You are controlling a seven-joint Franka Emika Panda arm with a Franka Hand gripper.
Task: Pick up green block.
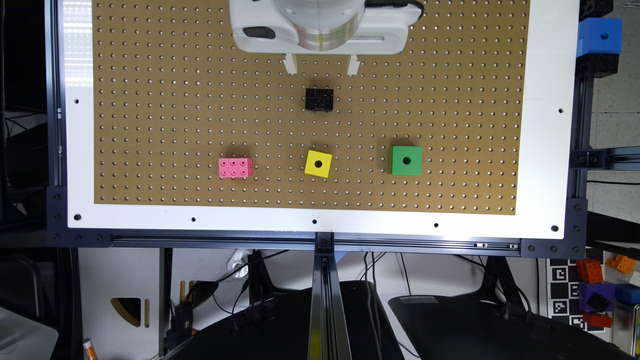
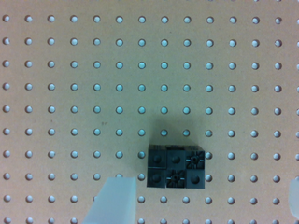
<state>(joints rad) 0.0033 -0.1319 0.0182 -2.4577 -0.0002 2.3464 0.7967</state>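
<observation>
Hovering high over the far part of the pegboard [image 1: 150, 75], the gripper [image 1: 324, 65] carries nothing; the wrist view shows one translucent fingertip [image 2: 114, 200] and the edge of the other [image 2: 295, 196] spread wide apart, with the black brick between them. Just nearer the viewer than the fingers, in the exterior view, sits a black studded brick [image 1: 319, 99], also seen in the wrist view [image 2: 176, 167].

The green block [image 1: 406, 160] rests flat on the pegboard, hole facing up, well apart from the gripper and toward the exterior view's right of the black brick. A yellow cube [image 1: 318, 163], slightly rotated, lies nearer the viewer than the black brick, and a pink studded brick [image 1: 235, 167] stands further to the exterior view's left of it. The green block is untouched; the approach has not begun.

Risks noted, as judgement:
- Wrong target: the black brick is the closest object to the fingers, and a straight descent would land on or beside it.
- Confusion with the yellow cube, which shares the centre hole and lies between the black brick and the near board edge.
- Misalignment: if the fingers come down skewed to the green block's faces, they may clip a corner and push it across the smooth board instead of closing on it
</observation>
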